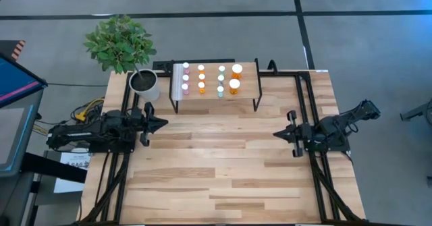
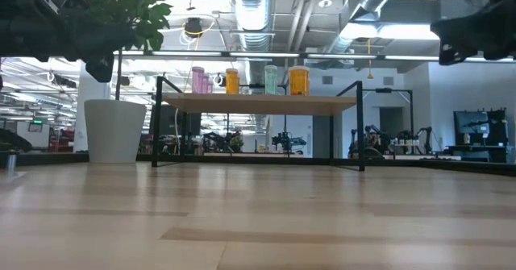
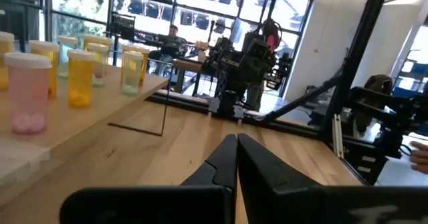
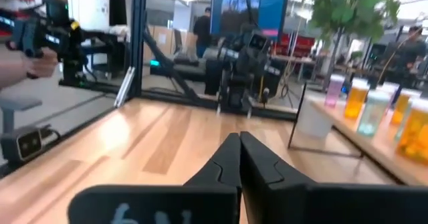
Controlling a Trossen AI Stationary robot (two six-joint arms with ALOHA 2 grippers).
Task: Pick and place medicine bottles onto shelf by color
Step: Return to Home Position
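1. High view is showing the shelf (image 1: 248,92) standing at the far edge of the table (image 1: 223,179), with the white plant pot (image 1: 145,84) just beside its left end.
2. The medicine bottles are all standing upright on the shelf top, sorted in lines by colour. The pink bottles (image 1: 185,77) are nearest the shelf's pale strip (image 1: 177,81). Next are coming the small orange bottles (image 1: 201,77), then the teal bottles (image 1: 221,79). The two large orange bottles (image 1: 234,86) are standing at the shelf's right end.
3. The left gripper (image 1: 163,124) is hovering in front of the shelf, off its left corner, and its jaws are pressing together.
4. The right gripper (image 1: 275,134) is hovering in front of the shelf, off its right corner, and its jaws are also pressing together.
5. Both grippers are pointing toward each other, well apart from the shelf and from each other.
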